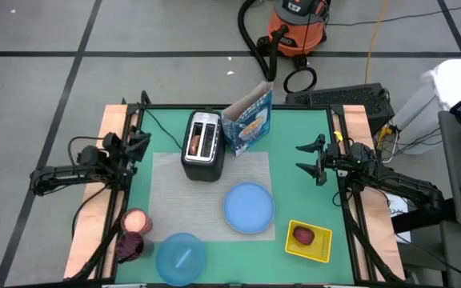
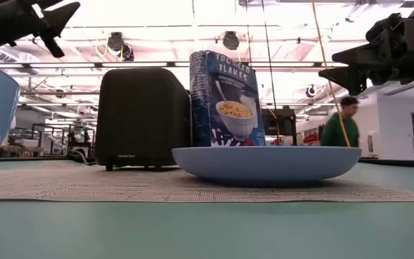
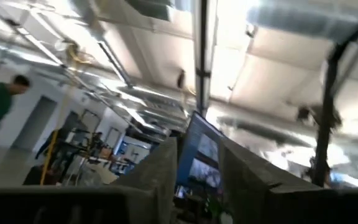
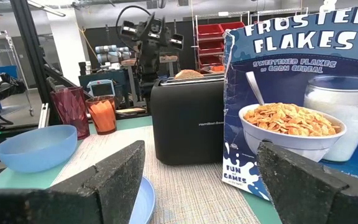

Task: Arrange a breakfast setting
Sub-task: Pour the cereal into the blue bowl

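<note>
A grey mat (image 1: 174, 188) lies on the green table, and a light-blue plate (image 1: 249, 208) rests on its right part. Near the front edge stands the light-blue bowl (image 1: 180, 258) with a spoon (image 1: 184, 257) in it. A browned bagel (image 4: 188, 74) sticks out of a toaster slot. The blue cereal box (image 1: 249, 120) stands upright beside the toaster. A dark red fruit (image 1: 303, 234) lies in the yellow tray. My left gripper (image 1: 140, 144) hangs at the table's left edge, tipped upward, narrowly open and empty. My right gripper (image 1: 309, 158) waits at the right edge, open and empty.
The black-and-silver toaster (image 1: 202, 144) stands at the middle of the mat's far edge. The yellow tray (image 1: 320, 248) sits at the front right. An orange cup (image 1: 134, 219) and a dark red cup (image 1: 130, 246) stand at the front left. A person (image 2: 343, 122) is in the room behind.
</note>
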`<state>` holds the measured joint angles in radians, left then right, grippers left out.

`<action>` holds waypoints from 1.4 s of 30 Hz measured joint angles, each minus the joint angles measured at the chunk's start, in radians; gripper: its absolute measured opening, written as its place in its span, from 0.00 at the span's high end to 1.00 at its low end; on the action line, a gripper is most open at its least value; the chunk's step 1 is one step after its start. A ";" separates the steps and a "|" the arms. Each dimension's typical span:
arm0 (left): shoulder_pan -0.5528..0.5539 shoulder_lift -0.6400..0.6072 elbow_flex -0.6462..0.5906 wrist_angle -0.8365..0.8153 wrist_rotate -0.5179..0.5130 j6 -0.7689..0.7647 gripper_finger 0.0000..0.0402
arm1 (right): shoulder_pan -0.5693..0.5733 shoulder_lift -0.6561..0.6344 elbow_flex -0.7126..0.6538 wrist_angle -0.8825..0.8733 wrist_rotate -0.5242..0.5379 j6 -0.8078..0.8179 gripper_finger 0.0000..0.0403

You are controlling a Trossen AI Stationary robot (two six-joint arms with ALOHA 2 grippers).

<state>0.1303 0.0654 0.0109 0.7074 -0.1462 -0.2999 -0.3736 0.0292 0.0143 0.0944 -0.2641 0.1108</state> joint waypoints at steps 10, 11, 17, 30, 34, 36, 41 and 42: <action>0.000 0.052 0.000 0.005 -0.066 -0.052 0.35 | 0.000 0.000 0.000 0.000 0.000 0.000 0.26; 0.000 0.069 0.000 0.009 -0.066 -0.064 0.33 | 0.000 0.000 0.000 0.000 0.000 0.000 0.26; -0.001 0.212 0.037 0.080 -0.084 -0.095 0.29 | 0.000 0.000 0.000 0.000 0.000 0.000 0.26; 0.000 0.734 0.495 -0.202 -0.178 0.111 0.29 | 0.000 0.000 0.000 0.000 0.000 0.000 0.26; 0.000 0.870 0.613 -0.329 -0.230 0.123 0.29 | 0.000 0.000 0.000 0.000 0.000 0.000 0.26; 0.000 0.919 0.648 -0.335 -0.232 0.123 0.29 | 0.000 0.000 0.000 0.000 0.000 0.000 0.26; 0.000 1.011 0.696 -0.338 -0.231 0.123 0.29 | 0.000 0.000 0.000 0.000 0.000 0.000 0.26; 0.000 1.024 0.701 -0.336 -0.231 0.122 0.29 | 0.000 0.000 0.000 0.000 0.000 0.000 0.26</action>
<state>0.1307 1.0896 0.7116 0.3717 -0.3775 -0.1776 -0.3733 0.0292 0.0143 0.0940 -0.2640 0.1108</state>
